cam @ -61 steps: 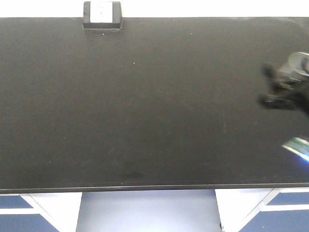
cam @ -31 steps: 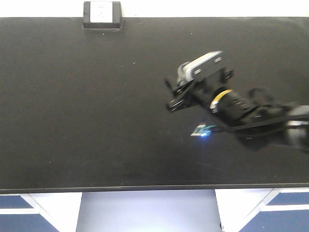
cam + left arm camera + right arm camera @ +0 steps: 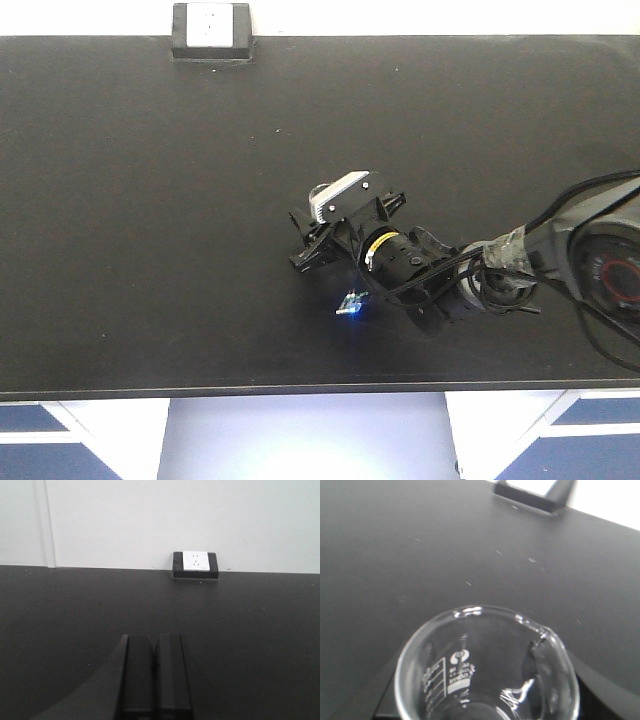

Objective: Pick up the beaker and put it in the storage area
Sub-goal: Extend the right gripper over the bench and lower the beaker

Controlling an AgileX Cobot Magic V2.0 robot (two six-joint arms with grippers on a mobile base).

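Observation:
The beaker (image 3: 485, 670), clear glass with a white printed scale and a pour lip, fills the lower half of the right wrist view. My right gripper (image 3: 487, 702) is shut on it, one dark finger on each side. In the front view the right gripper (image 3: 306, 240) hangs low over the middle of the storage area (image 3: 150, 200), a wide matte-black benchtop; the glass is hard to make out there. My left gripper (image 3: 154, 652) is shut with nothing between its fingers, well above the same benchtop (image 3: 260, 630). It does not show in the front view.
A small black box with a white face (image 3: 211, 32) sits at the bench's back edge against the white wall, also seen as the box (image 3: 195, 565). Blue and white cabinets (image 3: 40, 440) stand below the front edge. A blue light glints on the benchtop (image 3: 351, 303).
My right arm has swept in from the right edge to the middle of the benchtop, carrying the beaker leftward and nearer the front.

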